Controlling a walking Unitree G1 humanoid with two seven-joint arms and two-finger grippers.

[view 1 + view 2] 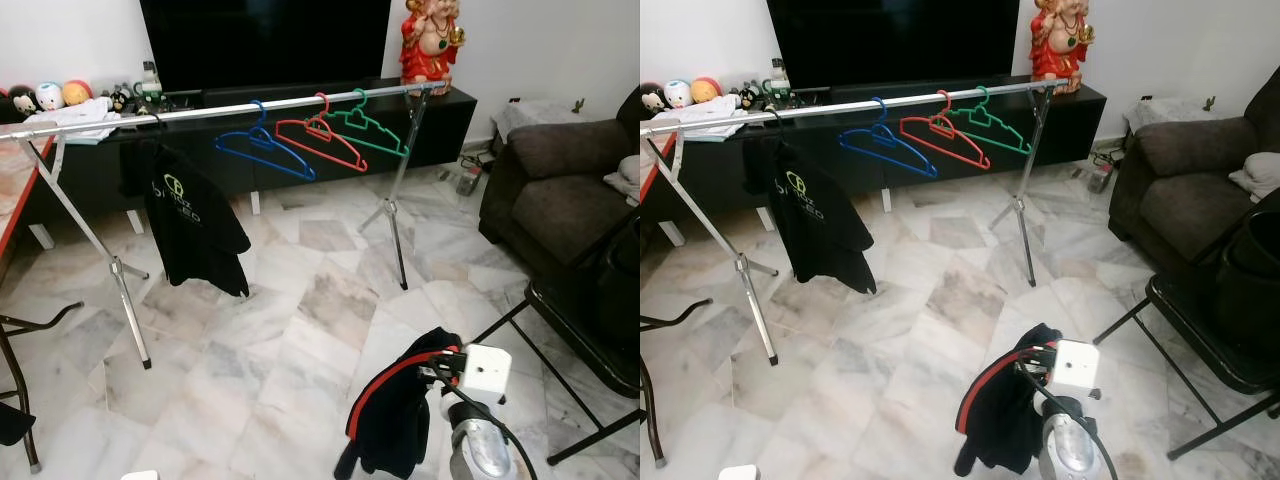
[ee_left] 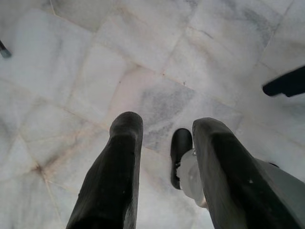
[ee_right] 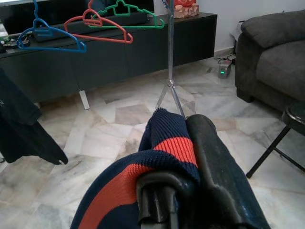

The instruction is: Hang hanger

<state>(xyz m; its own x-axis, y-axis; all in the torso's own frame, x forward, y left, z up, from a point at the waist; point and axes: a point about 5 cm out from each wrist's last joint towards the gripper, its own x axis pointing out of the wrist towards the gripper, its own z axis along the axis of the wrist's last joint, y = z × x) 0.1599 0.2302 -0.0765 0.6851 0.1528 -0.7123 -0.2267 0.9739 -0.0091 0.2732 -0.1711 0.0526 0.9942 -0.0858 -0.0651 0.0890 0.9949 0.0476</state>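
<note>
marble floor (image 1: 300,330) fills the low part of the left eye view, with a long silver rail (image 1: 200,112) on thin legs across the room. on the rail hang a blue hanger (image 1: 262,148), a red hanger (image 1: 318,138) and a green hanger (image 1: 362,125) side by side, and further to the robot's left a black shirt (image 1: 190,215). behind the rail stands a low black cabinet (image 1: 440,125) with a dark tv (image 1: 265,40) and a red statue (image 1: 430,40) on it. a dark sofa (image 1: 560,180) stands on the right, with a black folding chair (image 1: 580,340) near it. low in the picture the right gripper (image 1: 440,368) holds a dark garment with a red stripe (image 1: 395,410), which hangs down from it.

in the right eye view the scene is the same.

in the left wrist view the left gripper (image 2: 164,143) points down at the marble, its two black fingers (image 2: 114,176) apart with nothing between them.

in the right wrist view the right gripper is closed on the navy and red knitted garment, which is draped over its fingers (image 3: 214,162). the garment is well apart from the rail, and the three hangers are seen far behind it.
</note>
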